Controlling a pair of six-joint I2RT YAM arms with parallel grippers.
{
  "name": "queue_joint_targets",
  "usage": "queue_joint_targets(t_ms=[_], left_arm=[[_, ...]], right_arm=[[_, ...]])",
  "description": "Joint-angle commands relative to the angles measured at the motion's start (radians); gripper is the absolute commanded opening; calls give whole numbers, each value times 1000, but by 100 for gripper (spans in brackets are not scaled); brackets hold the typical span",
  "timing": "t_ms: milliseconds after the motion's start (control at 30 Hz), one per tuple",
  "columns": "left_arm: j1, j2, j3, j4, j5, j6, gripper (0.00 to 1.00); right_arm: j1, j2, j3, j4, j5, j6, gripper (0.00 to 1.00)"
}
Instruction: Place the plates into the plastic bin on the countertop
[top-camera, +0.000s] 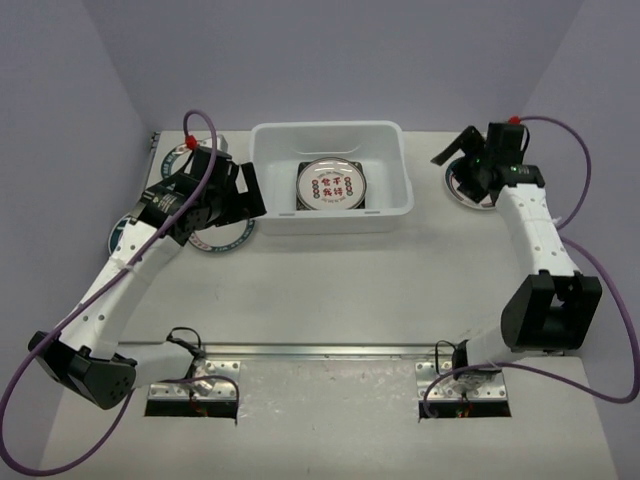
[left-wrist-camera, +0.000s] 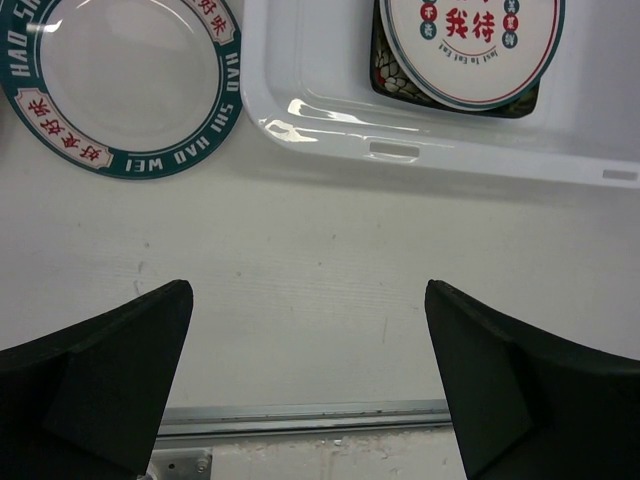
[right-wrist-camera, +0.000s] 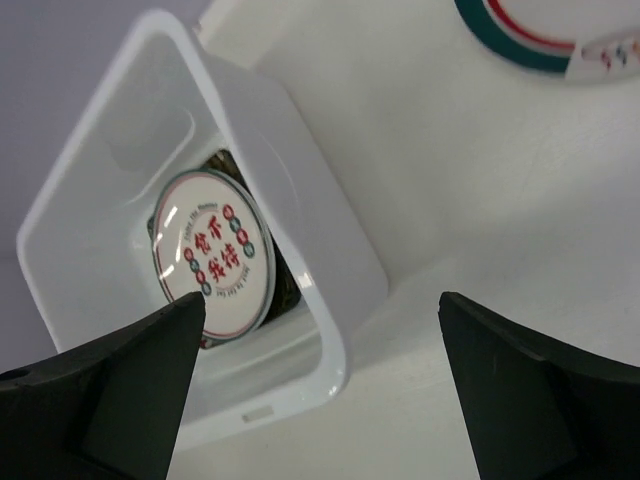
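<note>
Since stacked plates (top-camera: 331, 186) already lie in the bin (top-camera: 330, 217), left pincer (left-wrist-camera: 310, 385) and right pincer (right-wrist-camera: 320, 385) gape wide, empty, ready for leftover plates (left-wrist-camera: 130, 85).

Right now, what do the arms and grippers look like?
Identical: left arm and right arm have white links, black joints, a purple cable looping outside, red connector near the wrist. Both the left gripper and right gripper are matte black wedges.

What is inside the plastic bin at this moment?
In the plastic bin, a round plate with red characters lies on a dark square plate, of which only edges show. Anything beneath is covered.
</note>
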Motion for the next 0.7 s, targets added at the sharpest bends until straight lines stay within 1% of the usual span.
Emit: queue_joint_targets(t_ms=[0,33,67,133,200,233,267,300,333,367,433,467,533,600,667], left_arm=[[12,-31,-17,13,3,28,100],[12,-31,-17,9,3,30,100],[12,-33,-17,8,-1,31,100],[12,-40,-17,3,-3,32,100],[13,-47,-20,-1,0,33,100],[12,-48,-21,-1,4,33,100],[12,-51,-21,-1,9,33,100],[12,-55,-23,-5,17,30,100],[13,-56,-24,-6,24,30,100],[13,-59,-26,-6,30,30,100],[12,-71,-41,3,74,43,100],[12,-75,-47,8,90,51,100],[13,-82,-56,9,106,56,100],[12,-94,-65,13,113,56,100],[12,-107,-81,11,119,50,100]], right_arm=[[15,-178,-354,255,137,316,99],[14,-222,-435,348,178,374,99],[12,-282,-546,399,197,425,99],[-1,-330,-672,514,233,469,99],[-16,-356,-781,620,271,496,99],[-36,-350,-809,652,269,493,99],[-56,-335,-834,686,254,494,99],[-104,-303,-886,765,206,508,99],[-108,-300,-891,772,165,510,98],[-152,-279,-908,813,129,510,97],[-223,-154,-931,971,26,473,93],[-237,-131,-916,982,-6,470,92],[-257,-48,-893,1033,-45,467,91],[-275,19,-895,1128,-66,483,89],[-291,116,-893,1255,-88,544,86]])
